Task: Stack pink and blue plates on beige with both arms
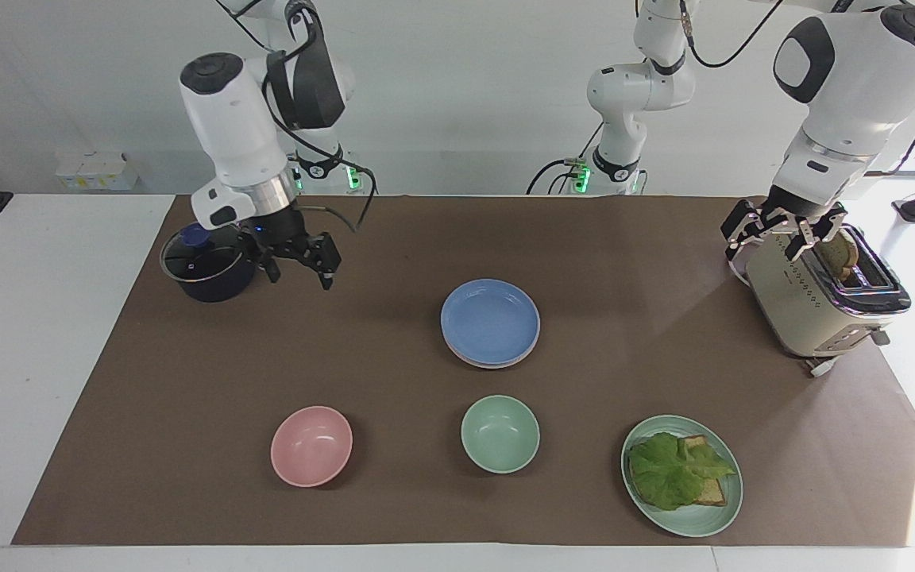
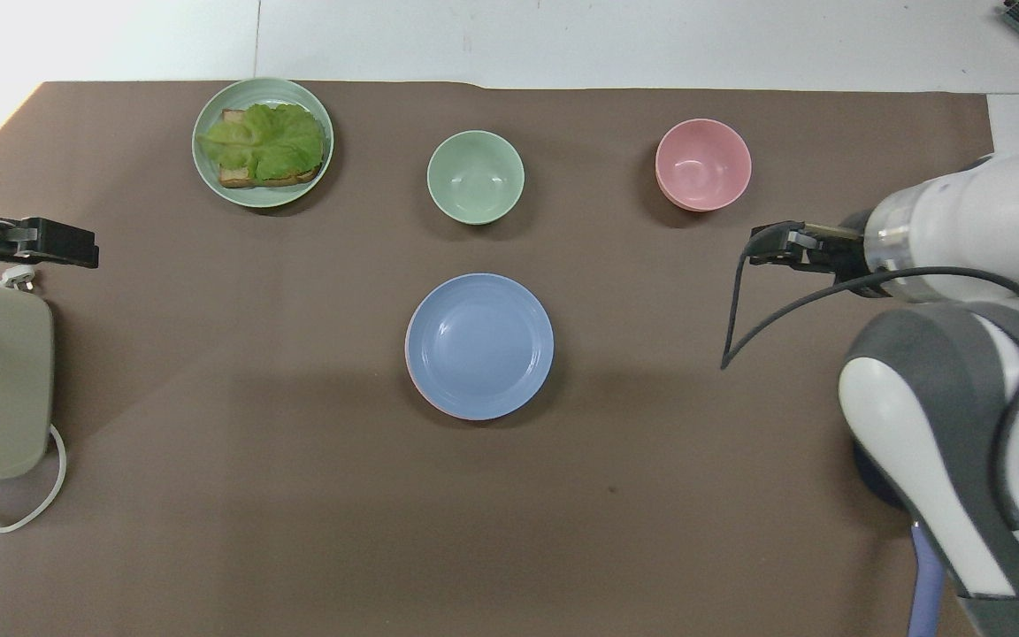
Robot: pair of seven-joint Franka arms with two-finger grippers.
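Blue plate (image 1: 490,320) tops a pink-rimmed stack on the brown mat (image 1: 187,373); bowls (image 1: 311,445) pink and green.

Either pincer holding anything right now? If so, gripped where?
Nothing held. Right pincer is open and empty beside the pot; left pincer is open over the toaster. The blue plate tops the stack, untouched.

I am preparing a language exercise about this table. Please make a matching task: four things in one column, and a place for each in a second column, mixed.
Things:
1. blue plate
2. lettuce toast
3. bread slice
4. right claw

Places:
A. in the toaster slot
B. up in the air beside the pot
C. on the green plate
D. on top of the plate stack

Pairs: 1-D, 2-C, 3-A, 4-B
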